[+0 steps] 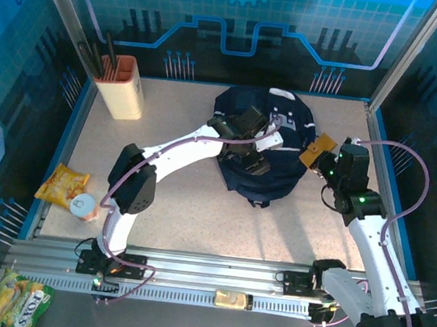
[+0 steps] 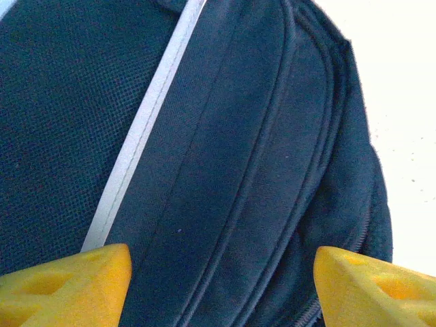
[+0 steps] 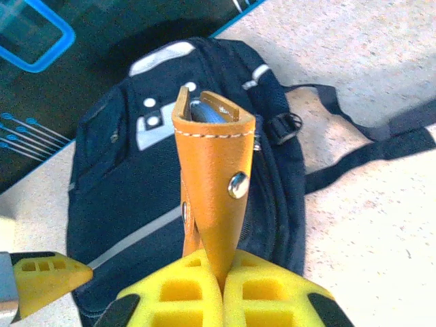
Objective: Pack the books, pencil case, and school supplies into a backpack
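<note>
Navy-blue fabric backpack [image 1: 263, 149] is lying at the centre-rear of the speckled worktop [image 1: 183, 207]. Left hand [image 2: 221, 283] is hovering close over it, fingers spread, holding nothing. Right hand [image 3: 221, 276] is clamping a tan leather snap-button pouch [image 3: 216, 170] at the backpack's right edge.

Navy backpack [image 3: 116, 170] with a pale stripe and grey patches — tan pencil case [image 3: 216, 170] with white stitching.

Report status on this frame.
Left gripper open, low over backpack. Right gripper shut on tan pencil case, beside backpack. Left arm covers the backpack.
</note>
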Action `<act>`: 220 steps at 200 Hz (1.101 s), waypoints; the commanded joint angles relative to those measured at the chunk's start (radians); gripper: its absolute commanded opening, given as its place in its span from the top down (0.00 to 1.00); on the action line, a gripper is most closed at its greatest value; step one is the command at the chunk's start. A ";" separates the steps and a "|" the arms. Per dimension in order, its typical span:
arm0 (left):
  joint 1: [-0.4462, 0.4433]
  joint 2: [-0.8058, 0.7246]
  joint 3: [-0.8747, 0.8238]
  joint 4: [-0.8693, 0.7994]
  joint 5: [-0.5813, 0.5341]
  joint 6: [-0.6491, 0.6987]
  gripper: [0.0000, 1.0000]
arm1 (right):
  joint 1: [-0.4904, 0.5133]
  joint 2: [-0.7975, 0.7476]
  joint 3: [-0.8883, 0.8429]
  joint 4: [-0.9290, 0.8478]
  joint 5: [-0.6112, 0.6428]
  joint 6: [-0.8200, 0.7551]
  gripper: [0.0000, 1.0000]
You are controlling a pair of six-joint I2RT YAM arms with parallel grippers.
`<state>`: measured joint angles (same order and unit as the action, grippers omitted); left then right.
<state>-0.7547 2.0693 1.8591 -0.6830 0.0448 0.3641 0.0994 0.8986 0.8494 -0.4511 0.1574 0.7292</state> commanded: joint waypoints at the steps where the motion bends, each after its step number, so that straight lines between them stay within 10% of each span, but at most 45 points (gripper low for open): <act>1: 0.001 0.067 0.092 -0.129 -0.020 0.085 0.28 | -0.028 -0.013 -0.012 -0.031 0.002 0.021 0.97; 61: 0.003 0.151 0.171 -0.138 -0.090 0.074 0.30 | -0.040 -0.010 -0.016 -0.029 -0.019 0.044 0.96; 103: 0.010 0.156 0.193 -0.090 -0.223 0.015 0.50 | -0.048 -0.021 -0.011 -0.035 -0.017 0.048 0.96; 220: 0.075 0.117 0.246 -0.086 0.045 -0.198 0.88 | -0.056 -0.027 -0.042 -0.060 -0.104 0.169 0.95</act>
<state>-0.6930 2.2139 2.0621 -0.7914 0.0475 0.2066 0.0578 0.8913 0.8253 -0.4885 0.0803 0.8410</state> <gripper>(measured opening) 0.145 0.052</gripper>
